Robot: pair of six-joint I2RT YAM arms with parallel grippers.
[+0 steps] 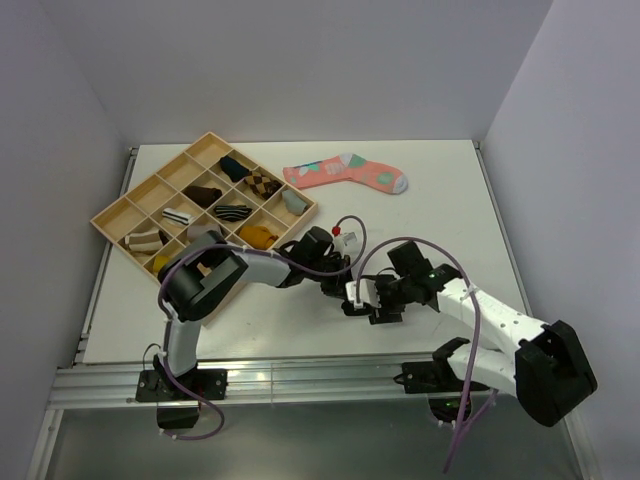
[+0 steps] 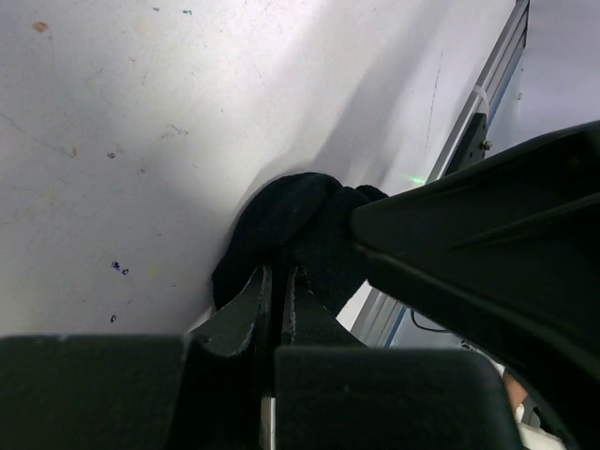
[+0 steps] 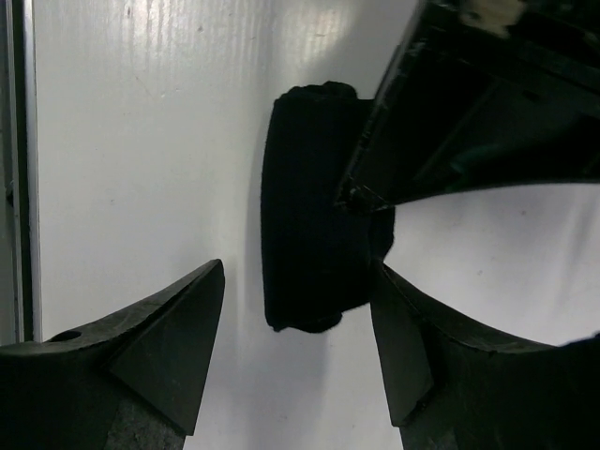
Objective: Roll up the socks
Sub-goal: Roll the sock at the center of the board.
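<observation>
Black sock rolled into a compact dark bundle, lying on white tbl nr front edge

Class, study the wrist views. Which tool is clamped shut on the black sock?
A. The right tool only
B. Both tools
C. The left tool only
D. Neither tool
C: in the left wrist view the left tool is pinched shut on the black sock, while in the right wrist view the right tool stands wide open on either side of the sock.
</observation>
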